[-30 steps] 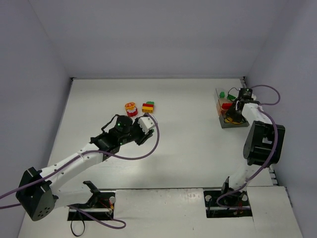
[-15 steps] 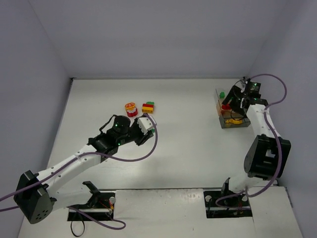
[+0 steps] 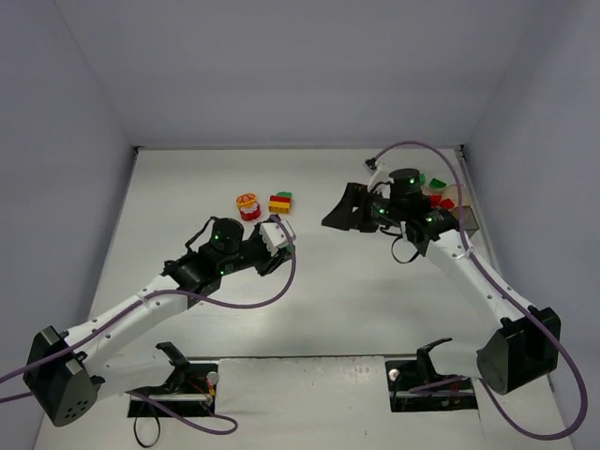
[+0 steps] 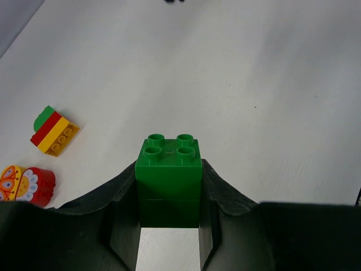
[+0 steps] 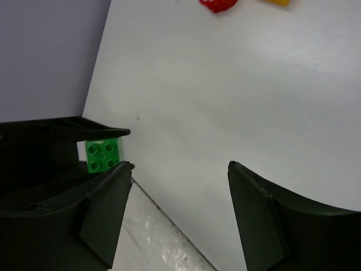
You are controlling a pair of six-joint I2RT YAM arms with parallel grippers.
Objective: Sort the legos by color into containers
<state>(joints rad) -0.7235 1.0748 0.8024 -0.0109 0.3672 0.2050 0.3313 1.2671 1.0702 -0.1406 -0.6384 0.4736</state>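
Observation:
My left gripper (image 4: pixel 169 189) is shut on a green lego (image 4: pixel 169 164), two green bricks stacked, held above the bare table. From above, this gripper (image 3: pixel 284 246) sits left of centre. A green-red-yellow stacked lego (image 3: pixel 279 202) and a round red-yellow piece (image 3: pixel 248 205) lie behind it, also seen as the stack (image 4: pixel 53 130) and the round piece (image 4: pixel 25 185). My right gripper (image 3: pixel 336 214) hangs open and empty near the middle. The right wrist view shows the gripper (image 5: pixel 180 169) and the green lego (image 5: pixel 103 155) beyond it. The tan tray of containers (image 3: pixel 452 202) is partly hidden by the right arm.
Green bricks (image 3: pixel 438 181) and a red brick (image 3: pixel 434 199) show in the tray at the back right. The side walls stand close to the tray and along the table's left edge. A purple cable (image 3: pixel 281 281) loops off the left wrist.
The right arm swung left from over the tray toward the table's middle, and its jaws opened. The left arm stayed almost in place, still holding the green lego.

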